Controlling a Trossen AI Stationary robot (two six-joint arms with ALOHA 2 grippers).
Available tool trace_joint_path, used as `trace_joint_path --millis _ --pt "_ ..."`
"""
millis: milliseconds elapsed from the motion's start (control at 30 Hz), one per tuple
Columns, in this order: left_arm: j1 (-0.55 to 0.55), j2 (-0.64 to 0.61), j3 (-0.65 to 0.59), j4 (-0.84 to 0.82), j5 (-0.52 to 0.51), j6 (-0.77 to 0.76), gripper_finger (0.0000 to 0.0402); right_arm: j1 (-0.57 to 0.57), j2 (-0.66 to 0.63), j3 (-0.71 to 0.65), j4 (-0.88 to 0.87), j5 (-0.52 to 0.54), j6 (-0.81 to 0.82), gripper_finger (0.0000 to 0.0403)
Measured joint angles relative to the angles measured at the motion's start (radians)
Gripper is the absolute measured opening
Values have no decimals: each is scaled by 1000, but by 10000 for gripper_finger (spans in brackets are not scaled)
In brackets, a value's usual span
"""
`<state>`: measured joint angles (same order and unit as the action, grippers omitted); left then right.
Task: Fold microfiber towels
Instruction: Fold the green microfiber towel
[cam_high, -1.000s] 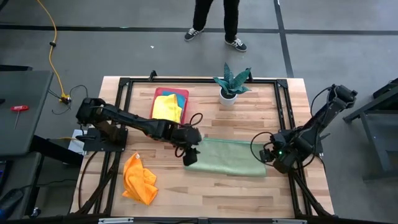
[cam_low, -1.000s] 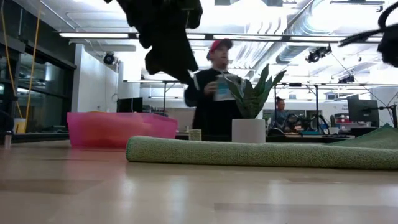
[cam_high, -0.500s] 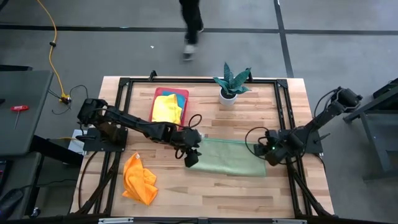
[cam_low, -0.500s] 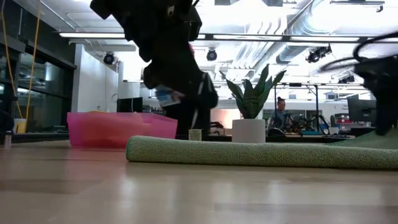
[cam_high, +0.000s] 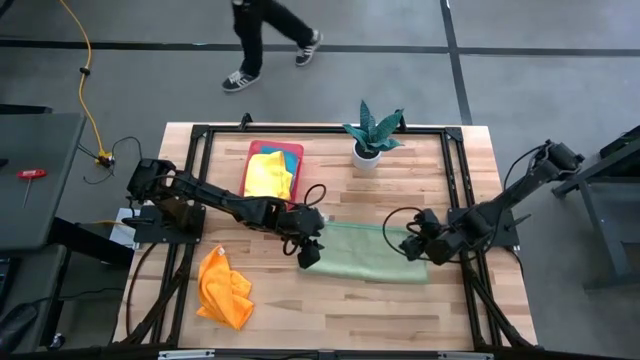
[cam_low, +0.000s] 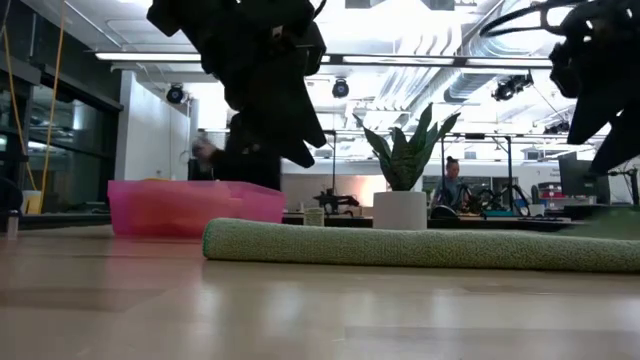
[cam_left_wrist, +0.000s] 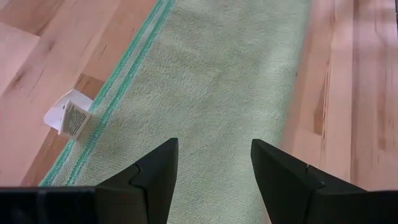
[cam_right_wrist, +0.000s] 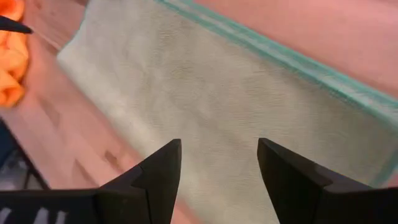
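Light green towel lies flat mid-desk, already folded to a long strip. Left hand hovers over its left end, fingers apart, holding nothing. Right hand hovers over its right end, fingers wide apart, also empty. Orange towel lies crumpled near front-left; yellow towel sits in pink tray.

Step in hand, judged: pinch both ends for next fold. Recommend: lower both hands together, grip all layers at the corners, lift evenly, keep edges aligned w/ teal border.
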<state>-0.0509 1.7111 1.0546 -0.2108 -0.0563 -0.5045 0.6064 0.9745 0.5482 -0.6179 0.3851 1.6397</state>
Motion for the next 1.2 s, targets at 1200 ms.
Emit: trace_joint_path --millis 1200 --pt "-1 0 0 -39 23 53 193 35 80 -176 47 -241 447 184"
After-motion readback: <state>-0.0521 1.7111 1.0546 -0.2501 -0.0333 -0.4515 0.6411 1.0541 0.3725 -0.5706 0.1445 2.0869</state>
